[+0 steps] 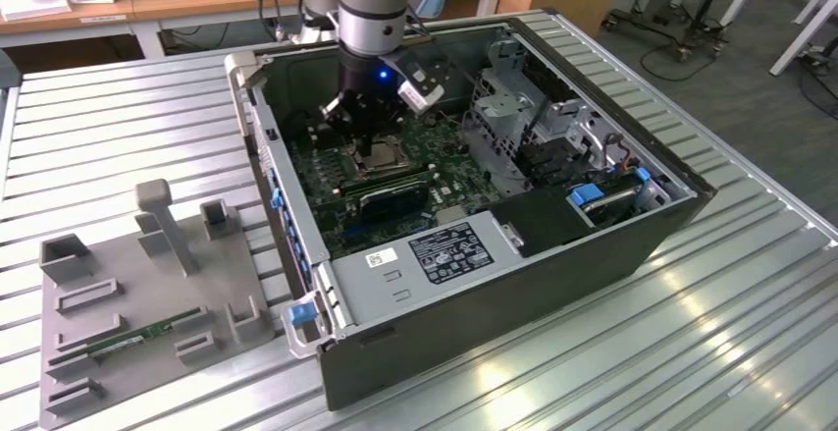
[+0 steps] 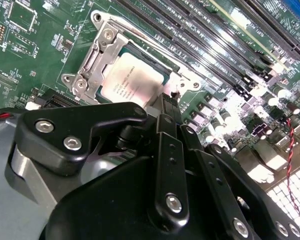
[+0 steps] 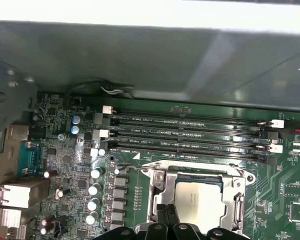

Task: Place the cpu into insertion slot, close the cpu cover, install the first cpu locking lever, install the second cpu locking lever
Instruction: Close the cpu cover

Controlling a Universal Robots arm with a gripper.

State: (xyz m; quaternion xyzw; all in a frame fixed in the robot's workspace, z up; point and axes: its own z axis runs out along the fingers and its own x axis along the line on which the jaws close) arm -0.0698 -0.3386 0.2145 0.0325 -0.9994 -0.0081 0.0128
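Cpu (image 2: 127, 82) sits in the insertion slot (image 2: 157, 59) under the lowered cpu cover (image 2: 91, 64); clenched, empty claw (image 2: 169, 102) at its edge. Lever-locking seems in hand, needing a careful press.

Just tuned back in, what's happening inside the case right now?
The arm's gripper hangs close over the insertion slot on the board inside the open computer case. The cpu already lies in the slot, and the cpu cover is down around it.
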